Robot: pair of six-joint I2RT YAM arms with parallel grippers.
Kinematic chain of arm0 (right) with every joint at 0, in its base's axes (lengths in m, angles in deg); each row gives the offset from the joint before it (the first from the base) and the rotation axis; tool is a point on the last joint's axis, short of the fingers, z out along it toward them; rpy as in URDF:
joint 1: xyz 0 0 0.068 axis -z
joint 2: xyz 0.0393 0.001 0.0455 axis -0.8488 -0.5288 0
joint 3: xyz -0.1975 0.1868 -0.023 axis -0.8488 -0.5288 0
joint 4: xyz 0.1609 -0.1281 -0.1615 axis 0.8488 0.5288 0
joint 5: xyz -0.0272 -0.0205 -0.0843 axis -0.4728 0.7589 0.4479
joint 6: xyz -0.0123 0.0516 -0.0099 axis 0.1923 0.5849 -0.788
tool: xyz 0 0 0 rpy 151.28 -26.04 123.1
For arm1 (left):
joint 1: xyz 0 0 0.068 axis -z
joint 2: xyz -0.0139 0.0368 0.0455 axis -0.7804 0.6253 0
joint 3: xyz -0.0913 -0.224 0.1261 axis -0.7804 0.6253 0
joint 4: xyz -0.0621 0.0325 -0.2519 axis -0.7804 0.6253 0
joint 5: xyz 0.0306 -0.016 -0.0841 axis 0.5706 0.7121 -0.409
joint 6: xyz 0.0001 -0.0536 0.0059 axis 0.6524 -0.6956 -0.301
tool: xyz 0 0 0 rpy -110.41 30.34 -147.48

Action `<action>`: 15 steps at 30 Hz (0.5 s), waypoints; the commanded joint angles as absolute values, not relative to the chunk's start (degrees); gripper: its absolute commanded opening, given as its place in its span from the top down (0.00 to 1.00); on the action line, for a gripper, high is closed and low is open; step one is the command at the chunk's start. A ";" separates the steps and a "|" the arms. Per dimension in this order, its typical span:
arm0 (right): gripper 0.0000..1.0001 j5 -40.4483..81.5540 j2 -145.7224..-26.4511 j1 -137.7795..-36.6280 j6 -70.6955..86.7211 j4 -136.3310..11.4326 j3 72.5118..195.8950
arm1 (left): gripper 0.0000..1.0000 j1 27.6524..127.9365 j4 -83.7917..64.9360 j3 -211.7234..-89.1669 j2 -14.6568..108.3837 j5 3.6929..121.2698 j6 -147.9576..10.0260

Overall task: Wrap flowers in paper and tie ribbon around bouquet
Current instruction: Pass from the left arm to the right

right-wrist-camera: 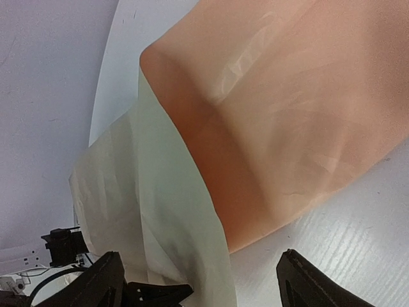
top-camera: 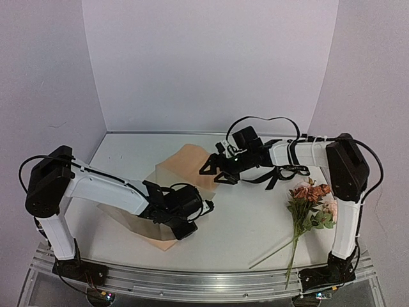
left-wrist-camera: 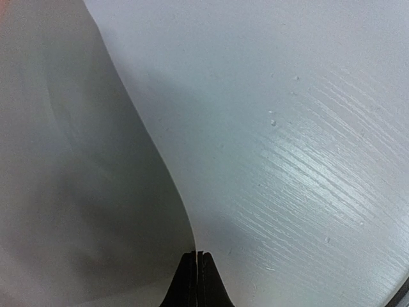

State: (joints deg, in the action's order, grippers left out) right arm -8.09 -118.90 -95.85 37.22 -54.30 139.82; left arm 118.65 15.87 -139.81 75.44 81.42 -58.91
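My left hand (left-wrist-camera: 197, 278) is closed tight. In its own camera the two dark fingers are pressed together, and the edge of the paper (left-wrist-camera: 77, 160) runs straight down into their tips, so I hold the sheet by that edge. It rises from there as a grey, shaded wall on the left side, and the white table (left-wrist-camera: 307, 128) is open on the right. From above, this hand (top-camera: 192, 220) sits low over the near part of the paper (top-camera: 188, 160), which is partly lifted and folded. A pale flap stands up in the middle, and a peach part lies flat toward the back wall. My right hand (right-wrist-camera: 203, 256) is wide open, with one black finger at each side of its view and nothing gripped. The fold of the paper (right-wrist-camera: 287, 96) is just in front of it, peach on top and pale on the inner face. From above, this hand (top-camera: 214, 173) hovers at the right edge of the sheet. The black ribbon (top-camera: 276, 179) lies in loose loops under my right forearm. The flowers (top-camera: 310, 198) lie on the table (top-camera: 243, 224) well to the right, apart from the paper, with their stems pointing to the near edge.
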 commanded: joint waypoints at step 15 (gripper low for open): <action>0.53 -14.14 -127.12 -101.93 37.47 -53.03 145.14 | 1.00 118.68 12.41 -137.99 71.28 82.23 -60.65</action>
State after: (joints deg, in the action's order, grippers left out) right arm -14.57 -127.83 -102.28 37.12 -52.66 144.74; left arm 118.65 14.55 -138.51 74.48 81.44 -59.35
